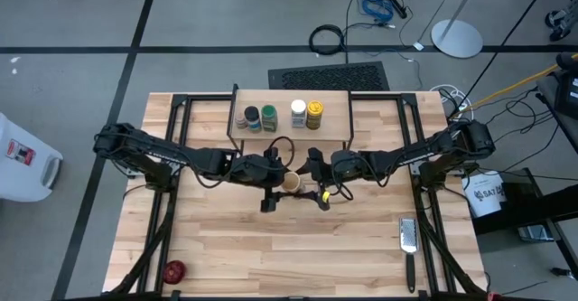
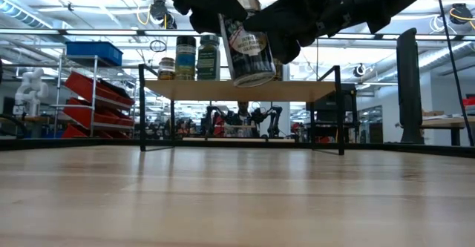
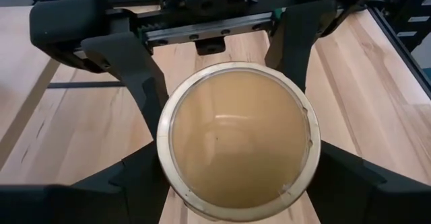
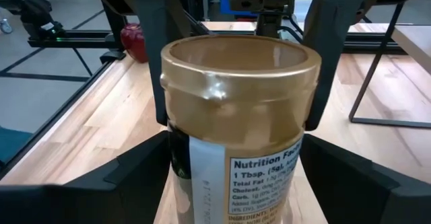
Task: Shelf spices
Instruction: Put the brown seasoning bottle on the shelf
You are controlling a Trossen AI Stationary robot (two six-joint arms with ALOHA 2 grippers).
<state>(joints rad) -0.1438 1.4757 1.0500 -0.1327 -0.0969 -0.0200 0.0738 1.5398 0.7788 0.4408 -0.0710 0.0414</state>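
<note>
Tan jar aloft, near-upright, held between both grippers: left fingers and right fingers flank it; shelf beyond.

We saw even overhead light, glare on the tan jar's lid, a blurred near tabletop, and bright ceiling lamps upper frame.
</note>
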